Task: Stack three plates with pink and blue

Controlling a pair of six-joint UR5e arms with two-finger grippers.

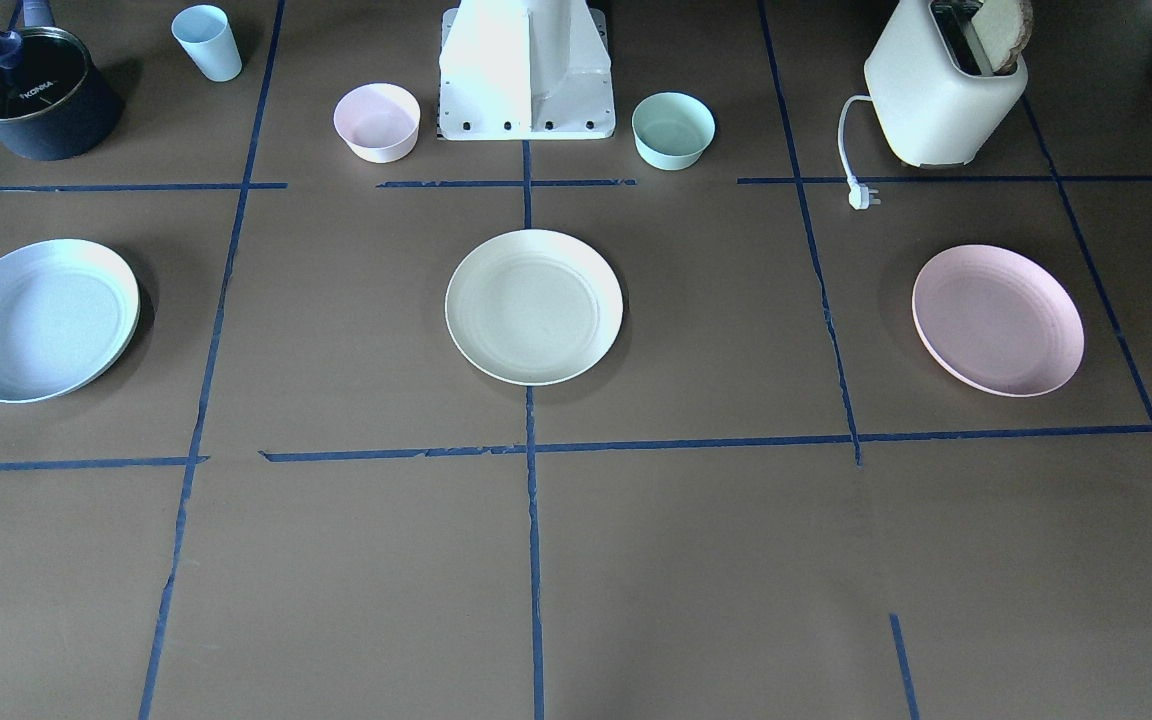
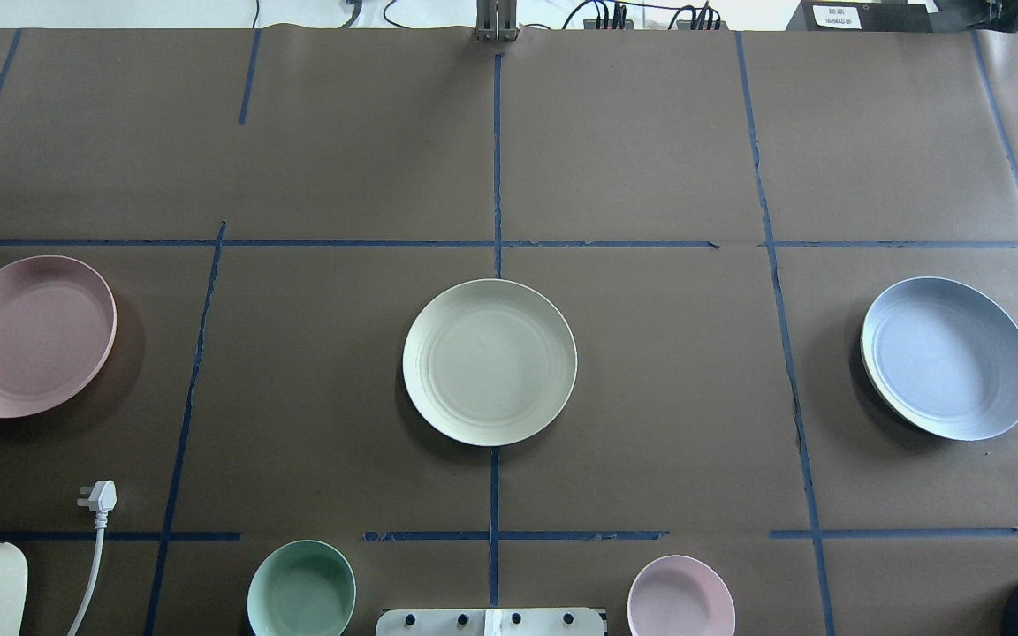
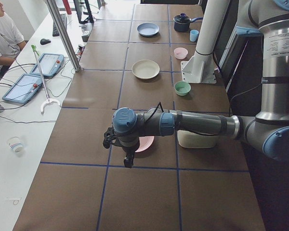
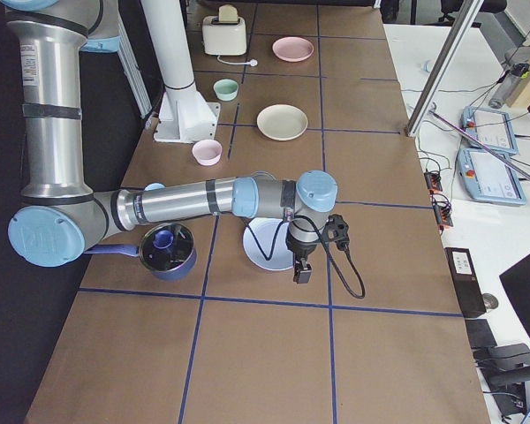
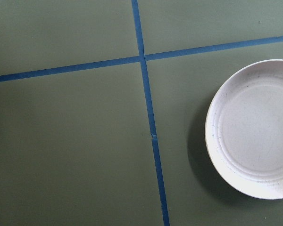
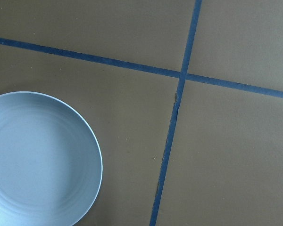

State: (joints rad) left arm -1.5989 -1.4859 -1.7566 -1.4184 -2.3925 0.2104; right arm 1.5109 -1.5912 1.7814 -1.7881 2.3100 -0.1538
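End effectors first: the left end effector hangs pointing straight down over bare tabletop, and from this side angle I cannot tell whether its fingers are apart or together. The right end effector also points down, and I cannot read its state either. Nothing hangs from either one.

The pink plate lies flat just beside the left end effector, off to one side rather than beneath it, so the wrist camera catches it only at the edge of its view. The blue plate lies the same way beside the right end effector, near but not underneath. Neither plate is being touched.

Between them, well apart from each, the cream plate lies in the middle taped square in front of the robot's base. The layout looks deliberate to me: one coloured plate on each arm's side, and the cream one in the centre as a shared base. Nothing is stacked yet, so I'd judge the task not begun.
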